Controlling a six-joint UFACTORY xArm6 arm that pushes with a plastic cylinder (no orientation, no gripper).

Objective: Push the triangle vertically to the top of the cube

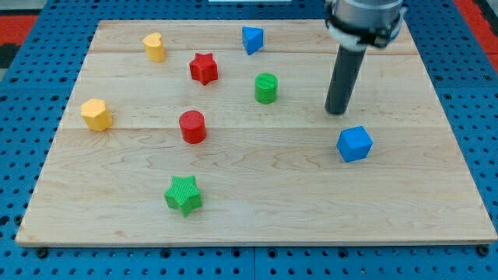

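The blue triangle block (251,39) lies near the view's top, left of centre-right. The blue cube (355,144) sits at the view's right, about mid-height. My tip (336,112) rests on the board just above and slightly left of the cube, a small gap apart from it. The triangle is well up and to the left of my tip, with the green cylinder between them in left-right terms.
A green cylinder (266,88), red star (204,68), red cylinder (192,127), green star (184,194), yellow heart (154,47) and yellow hexagon (96,114) are spread over the wooden board (257,225). A blue pegboard (482,93) surrounds it.
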